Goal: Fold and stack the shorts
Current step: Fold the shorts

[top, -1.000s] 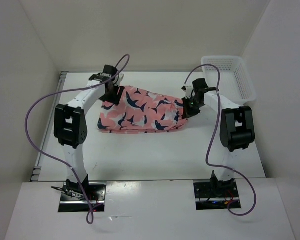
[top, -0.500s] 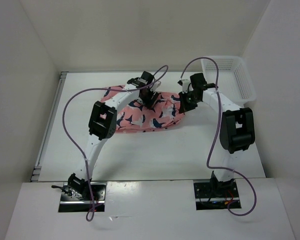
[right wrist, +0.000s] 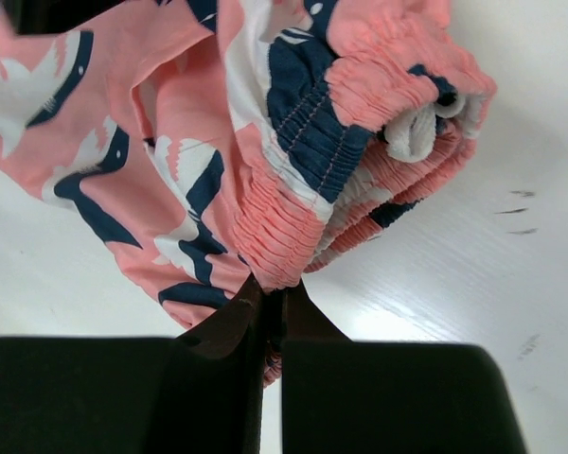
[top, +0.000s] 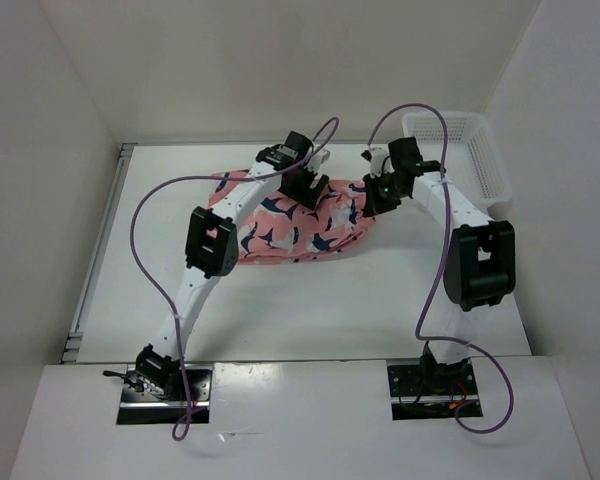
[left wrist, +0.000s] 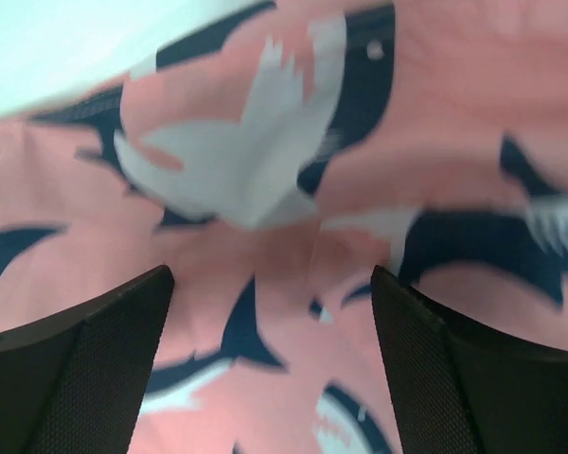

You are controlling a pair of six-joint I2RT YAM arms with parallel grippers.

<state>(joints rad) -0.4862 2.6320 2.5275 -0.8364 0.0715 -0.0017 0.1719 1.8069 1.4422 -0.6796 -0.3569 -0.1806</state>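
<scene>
The coral-pink shark-print shorts (top: 285,228) lie bunched in the middle of the table. My left gripper (top: 310,190) hovers over their upper middle. In the left wrist view it is open, with fingers (left wrist: 76,378) wide apart and the shorts' fabric (left wrist: 293,189) filling the view between them. My right gripper (top: 373,203) is at the shorts' right end. In the right wrist view it (right wrist: 270,288) is shut on the gathered elastic waistband (right wrist: 303,199), which is lifted a little off the table.
A white mesh basket (top: 485,160) stands at the back right, just beyond the right arm. White walls close in the table on three sides. The left arm's purple cable (top: 145,215) loops over the table's left half.
My left gripper has swung from the shorts' left end to over their middle. The shorts have bunched a little. My right gripper has risen slightly, still holding the waistband.
</scene>
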